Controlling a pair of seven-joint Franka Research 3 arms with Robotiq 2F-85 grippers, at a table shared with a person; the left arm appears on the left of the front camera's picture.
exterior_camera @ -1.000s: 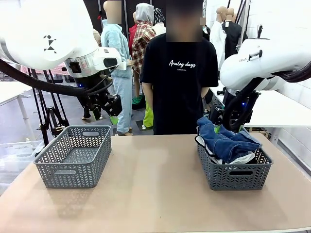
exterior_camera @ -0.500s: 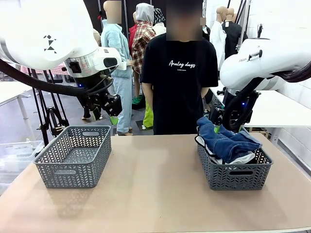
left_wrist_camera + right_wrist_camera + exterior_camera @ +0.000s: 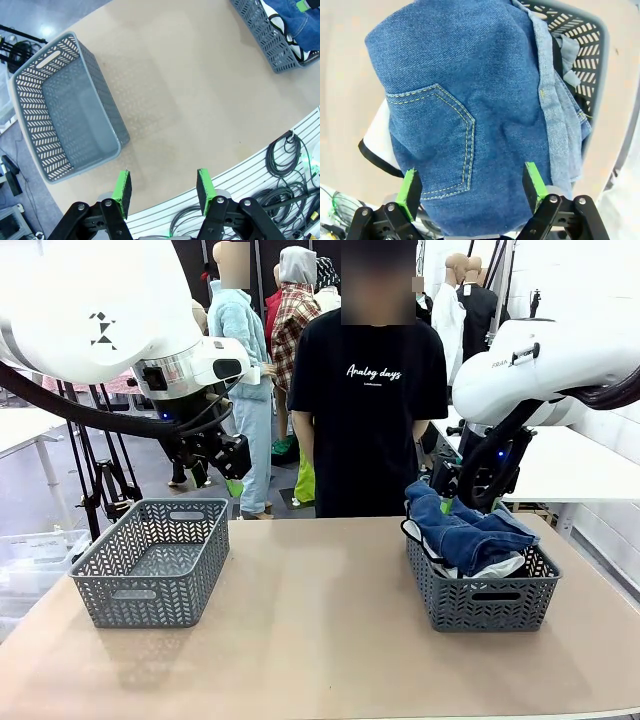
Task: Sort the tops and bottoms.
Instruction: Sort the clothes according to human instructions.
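Nothing shifts in last second; I hold right gripper (image 3: 469, 189) spread wide over jeans (image 3: 470, 100); left gripper (image 3: 164, 186) part-spread, empty; sorting stalled.

L arm raised at 10 o'clock, left gripper (image 3: 164, 186) jaws apart, empty. R arm at 3 o'clock, right gripper (image 3: 470, 189) wide apart, pointing down.

Two grey lattice-pattern baskets (image 3: 152, 560) (image 3: 482, 595) sit on a tan table (image 3: 320, 640). Blue denim (image 3: 470, 110) carries yellow stitching; the white top (image 3: 380, 137) has black edging
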